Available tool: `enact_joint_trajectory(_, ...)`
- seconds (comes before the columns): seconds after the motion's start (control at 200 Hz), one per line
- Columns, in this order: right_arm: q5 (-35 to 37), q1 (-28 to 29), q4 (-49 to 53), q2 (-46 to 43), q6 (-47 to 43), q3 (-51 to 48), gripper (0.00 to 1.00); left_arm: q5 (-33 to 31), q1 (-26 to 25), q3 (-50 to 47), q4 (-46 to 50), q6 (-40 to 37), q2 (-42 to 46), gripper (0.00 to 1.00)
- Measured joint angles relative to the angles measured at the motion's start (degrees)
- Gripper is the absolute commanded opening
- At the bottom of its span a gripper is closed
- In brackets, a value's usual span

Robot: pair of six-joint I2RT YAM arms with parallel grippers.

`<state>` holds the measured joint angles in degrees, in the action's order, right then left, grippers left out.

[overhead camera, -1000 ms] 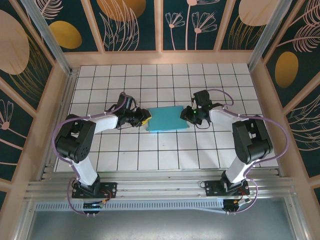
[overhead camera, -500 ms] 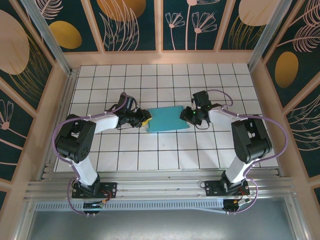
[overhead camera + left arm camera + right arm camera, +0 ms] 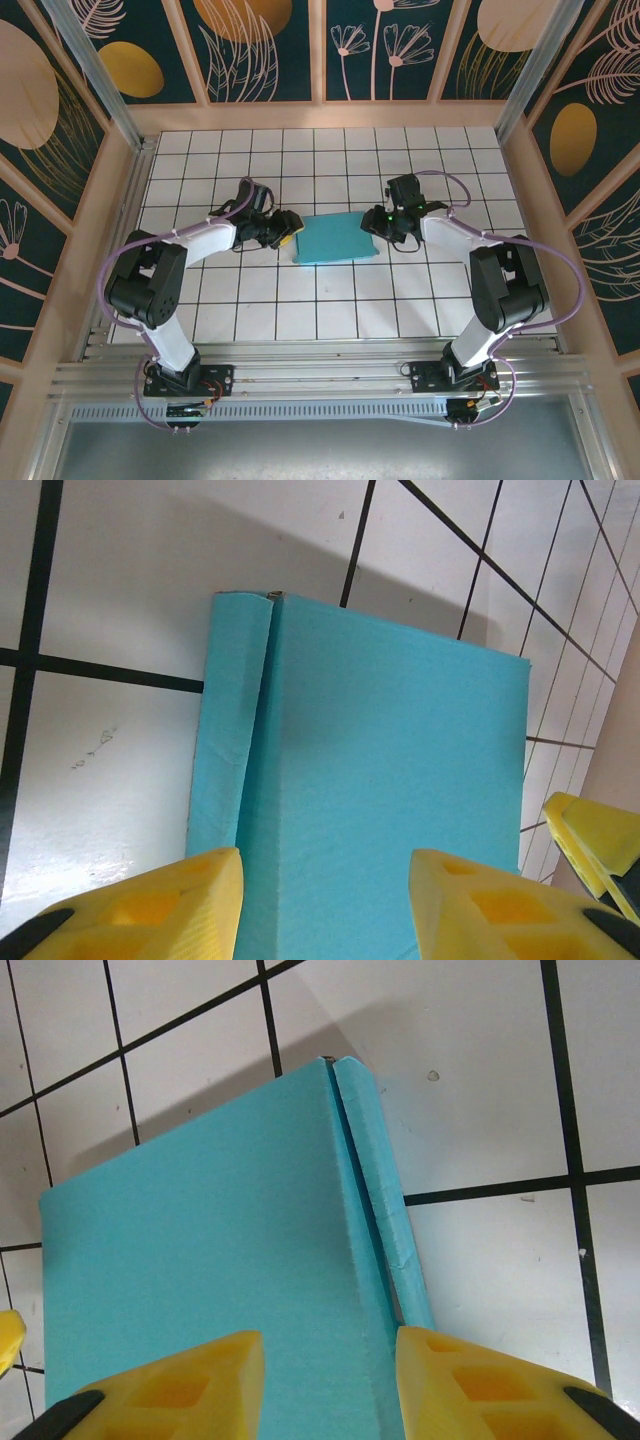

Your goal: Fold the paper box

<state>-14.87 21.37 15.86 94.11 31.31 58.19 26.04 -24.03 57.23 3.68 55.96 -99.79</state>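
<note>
The paper box (image 3: 334,238) lies flat and teal near the middle of the tiled floor. My left gripper (image 3: 290,227) hovers over its left end, jaws open, yellow fingertips (image 3: 150,905) straddling the teal surface (image 3: 390,780). A narrow folded flap (image 3: 228,730) runs along each short edge. My right gripper (image 3: 368,226) is over the box's right end, also open, its fingertips (image 3: 180,1390) either side of the teal face (image 3: 200,1260), with the narrow flap (image 3: 385,1210) beside the right fingertip. Nothing is gripped.
White tiled floor (image 3: 330,300) with black grid lines surrounds the box. Wooden walls with dark floral panels (image 3: 320,105) enclose the area. The other arm's yellow fingertip (image 3: 595,840) shows at the far end of the box.
Both grippers have lifted slightly and shifted toward the back; the box has kept the same flat shape and stays in place.
</note>
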Motion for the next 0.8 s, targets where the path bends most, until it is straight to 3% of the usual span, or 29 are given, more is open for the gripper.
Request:
enact_joint_trajectory(0.205, 0.2, 0.2, 0.0, 0.3, -1.0, -0.9, 0.37, 0.1, 0.0, -2.4, -0.2, 0.2, 1.6, 0.4)
enact_joint_trajectory(0.596, 1.4, 1.6, -2.4, 3.7, -1.4, -2.9, 0.32, 2.2, -0.1, -3.1, -2.1, -0.5, -4.3, 0.25)
enact_joint_trajectory(0.716, 1.4, 1.6, -3.2, 4.6, -1.4, -3.0, 0.32, 2.5, -0.1, -3.1, -2.6, -0.5, -4.4, 0.25)
enact_joint_trajectory(0.801, 1.5, 1.6, -3.1, 4.5, -1.5, -3.0, 0.35, 2.3, -0.1, -3.1, -2.5, -0.7, -4.4, 0.36)
